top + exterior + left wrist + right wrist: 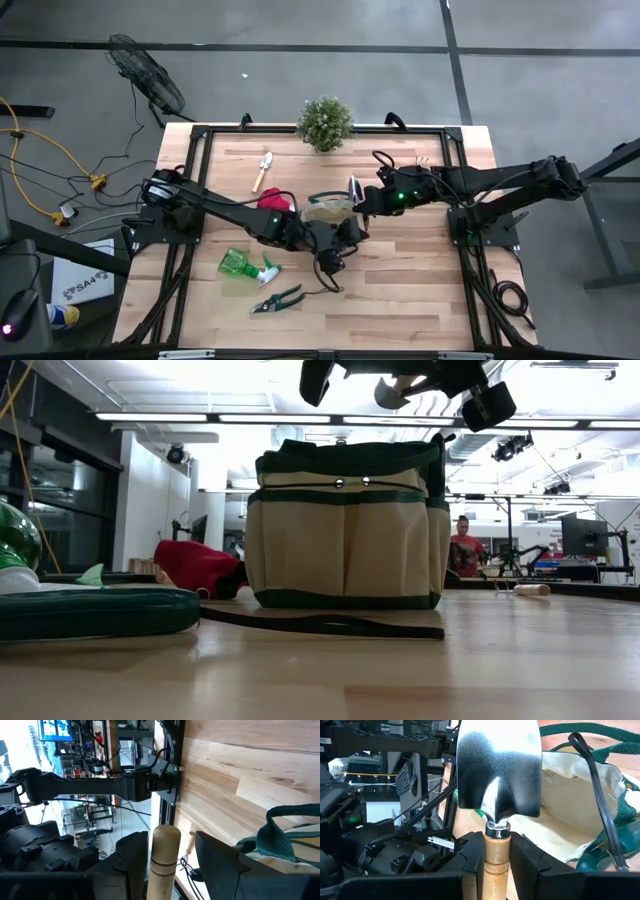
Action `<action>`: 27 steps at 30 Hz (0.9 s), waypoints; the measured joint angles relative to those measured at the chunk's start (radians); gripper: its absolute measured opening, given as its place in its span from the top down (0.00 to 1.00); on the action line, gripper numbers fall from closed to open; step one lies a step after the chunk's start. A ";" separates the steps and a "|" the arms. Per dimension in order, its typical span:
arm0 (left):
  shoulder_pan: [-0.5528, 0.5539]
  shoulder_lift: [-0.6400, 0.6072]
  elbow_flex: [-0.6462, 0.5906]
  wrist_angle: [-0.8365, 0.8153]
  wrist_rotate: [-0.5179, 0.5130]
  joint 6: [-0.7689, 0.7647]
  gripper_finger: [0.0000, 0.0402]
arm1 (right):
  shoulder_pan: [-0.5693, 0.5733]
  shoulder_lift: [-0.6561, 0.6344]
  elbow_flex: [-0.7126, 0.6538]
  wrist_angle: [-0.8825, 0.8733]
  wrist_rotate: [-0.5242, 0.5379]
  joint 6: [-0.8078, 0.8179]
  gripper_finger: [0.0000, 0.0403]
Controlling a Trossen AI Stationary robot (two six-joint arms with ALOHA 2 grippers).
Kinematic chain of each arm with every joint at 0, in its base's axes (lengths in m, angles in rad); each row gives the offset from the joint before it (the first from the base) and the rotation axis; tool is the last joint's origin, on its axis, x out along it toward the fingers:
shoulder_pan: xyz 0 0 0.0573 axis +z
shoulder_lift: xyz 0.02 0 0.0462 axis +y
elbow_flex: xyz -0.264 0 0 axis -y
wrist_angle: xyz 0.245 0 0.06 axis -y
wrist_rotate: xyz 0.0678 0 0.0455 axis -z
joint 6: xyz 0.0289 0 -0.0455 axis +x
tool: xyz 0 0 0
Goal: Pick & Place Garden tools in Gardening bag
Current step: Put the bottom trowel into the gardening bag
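Observation:
The gardening bag stands upright on its base at mid-table, mouth open. My right gripper hovers by the bag's right rim, shut on a wooden-handled trowel whose metal blade points over the bag's mouth. My left gripper is at the bag's near side; a wooden handle sticks forward between its fingers. On the table lie another trowel, a red glove, a green spray bottle and green-handled pruners. My right gripper pinches the trowel's wooden handle between its two fingers, just behind the metal collar. The fingers lie along the handle and slant down from the table's right. The trowel is clear of the table, blade forward above the bag's opening. My left gripper has the wooden-handled tool between its fingers, the rounded free end pointing forward and clear of the table. Where the handle shows, gaps stand on both sides of it. The place of contact lies below the picture's edge, so the part held cannot be told.
A bushy potted plant stands at the far edge behind the bag. The pruners' dark strap trails on the wood in front of the bag. Bare table lies right of the bag and along the near right. A person is in the room beyond.

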 joint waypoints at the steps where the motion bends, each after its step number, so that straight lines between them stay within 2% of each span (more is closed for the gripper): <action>1: 0.000 0.000 0.000 0.000 0.000 0.000 0.60 | 0.000 0.000 0.000 0.000 0.000 0.000 0.86; 13: 0.012 0.013 0.002 -0.001 -0.018 0.004 0.61 | 0.009 0.001 0.000 0.001 0.014 0.019 0.86; 16: 0.012 0.013 0.002 -0.002 -0.019 0.012 0.66 | 0.009 0.001 0.000 0.001 0.015 0.018 0.86; 23: 0.012 0.013 0.002 0.007 -0.035 0.028 0.83 | 0.009 0.001 0.000 0.001 0.014 0.019 0.86; 27: 0.010 0.013 0.002 0.007 -0.034 0.028 0.83 | 0.009 0.001 0.000 0.001 0.013 0.019 0.86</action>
